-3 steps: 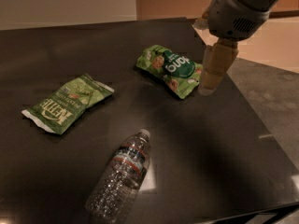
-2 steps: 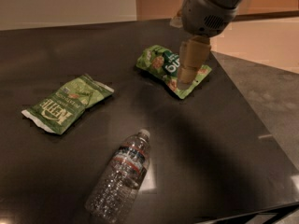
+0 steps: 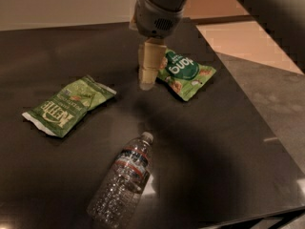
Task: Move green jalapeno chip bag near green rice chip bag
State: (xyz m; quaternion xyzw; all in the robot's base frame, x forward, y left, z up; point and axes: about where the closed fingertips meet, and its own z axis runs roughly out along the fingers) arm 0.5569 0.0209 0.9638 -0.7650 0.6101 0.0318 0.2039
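Observation:
The green jalapeno chip bag (image 3: 68,106), olive-green with white KETTLE lettering, lies flat on the dark table at the left. The green rice chip bag (image 3: 187,73), bright green with a dark round "dang" label, lies at the upper middle right. My gripper (image 3: 147,82) hangs from the grey arm above the table, just left of the rice bag's left end and up and right of the jalapeno bag. It holds nothing that I can see.
A clear plastic water bottle (image 3: 121,181) lies on its side in front of the bags, cap pointing up-right. The dark table (image 3: 57,56) ends at the right and front edges; tan and grey floor lies beyond at the right.
The arm and gripper have moved left across the rice bag, from its right end to its left end. The bags and the bottle have not moved.

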